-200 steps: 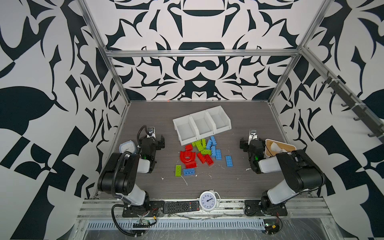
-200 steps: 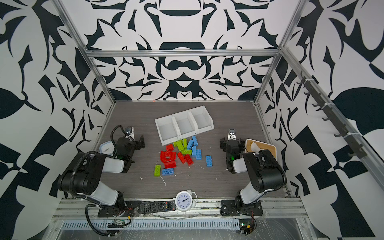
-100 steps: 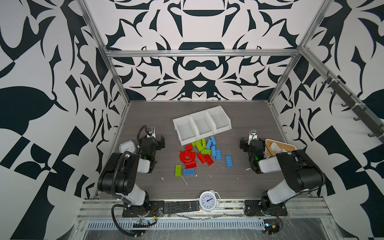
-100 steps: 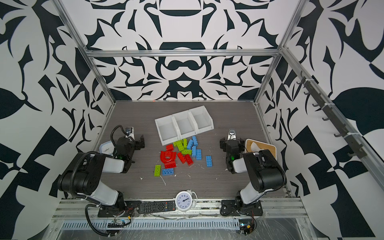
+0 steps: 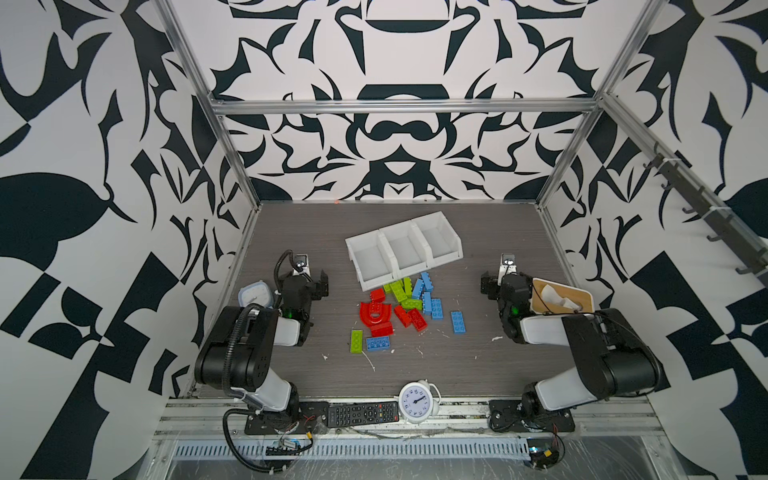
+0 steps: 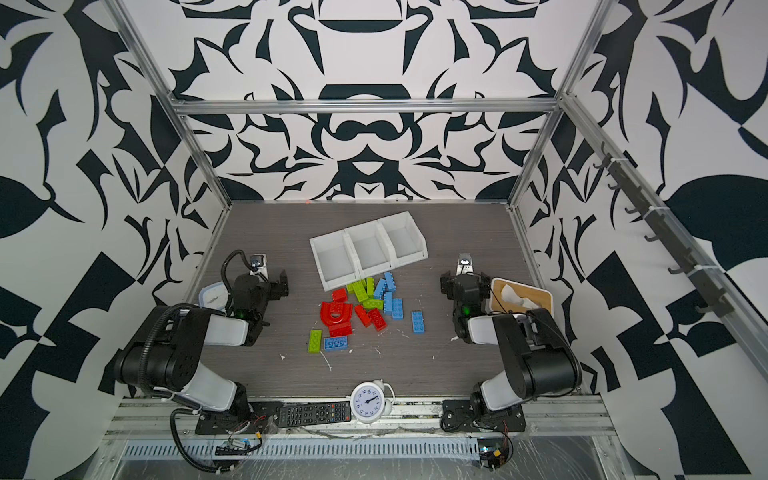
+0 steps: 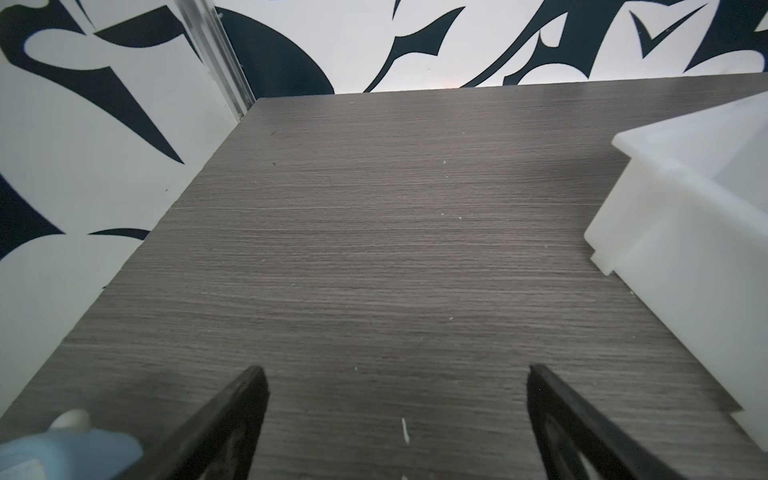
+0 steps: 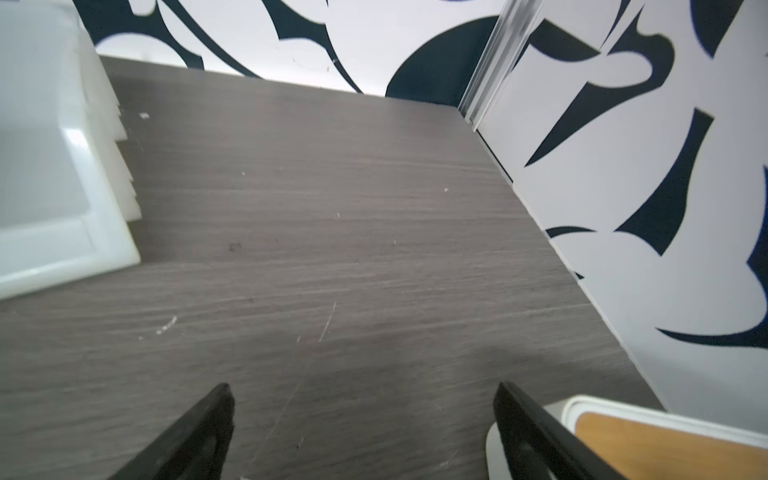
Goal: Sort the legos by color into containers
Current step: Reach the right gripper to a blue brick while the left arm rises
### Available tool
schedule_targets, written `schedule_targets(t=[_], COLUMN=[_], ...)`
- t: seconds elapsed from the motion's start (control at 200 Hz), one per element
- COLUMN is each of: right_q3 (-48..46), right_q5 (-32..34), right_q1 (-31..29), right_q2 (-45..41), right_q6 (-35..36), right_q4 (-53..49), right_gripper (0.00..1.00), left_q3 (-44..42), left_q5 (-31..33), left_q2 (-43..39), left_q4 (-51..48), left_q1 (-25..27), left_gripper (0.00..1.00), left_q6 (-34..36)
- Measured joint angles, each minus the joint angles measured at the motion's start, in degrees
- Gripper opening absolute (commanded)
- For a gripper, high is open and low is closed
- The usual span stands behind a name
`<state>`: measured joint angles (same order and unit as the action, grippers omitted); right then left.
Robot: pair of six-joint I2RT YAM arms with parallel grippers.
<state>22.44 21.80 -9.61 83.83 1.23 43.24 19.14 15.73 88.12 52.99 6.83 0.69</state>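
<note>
In both top views the legos (image 5: 399,291) lie heaped mid-surface (image 5: 478,374), just near of the empty containers (image 5: 444,259), whose sloped fronts face the pile, which should ease dropping. Left pincer (image 5: 305,284) and right pincer (image 6: 464,281) flank them, well apart.

Left wrist view: jaws apart over bare wood, holding nothing.

Right wrist view: likewise apart, empty, beside the tissue box (image 8: 665,440).
</note>
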Motion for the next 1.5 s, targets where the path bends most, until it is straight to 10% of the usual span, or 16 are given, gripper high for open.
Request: schedule_targets(t=[0.135, 0.32, 0.62, 1.505], right_q3=[9.6, 26.38, 28.39, 28.39], right_q5=[-4.61, -17.03, -20.31, -17.11], right_q1=[-0.39, -2.36, -17.66, -22.47], right_q2=[-5.88, -7.67, -4.0, 5.16], right_q6=[-3.1, -9.92, -15.58, -18.1], right_q4=[-18.47, -45.7, -69.83, -76.46], right_gripper=[0.79, 0.76, 0.55, 0.5], left_q3=[3.67, 11.58, 4.57, 3.3], left_q5=[1.49, -6.45, -11.41, -11.45], left_q2=[-8.0, -24.79, -29.64, -30.51], left_q4=[-9.84, -23.98, -27.85, -28.63], left_q1=[2.25, 5.03, 18.05, 18.21], left_gripper=[1.0, 1.0, 1.0, 1.0], left_q6=[0.7, -9.31, -15.91, -16.59])
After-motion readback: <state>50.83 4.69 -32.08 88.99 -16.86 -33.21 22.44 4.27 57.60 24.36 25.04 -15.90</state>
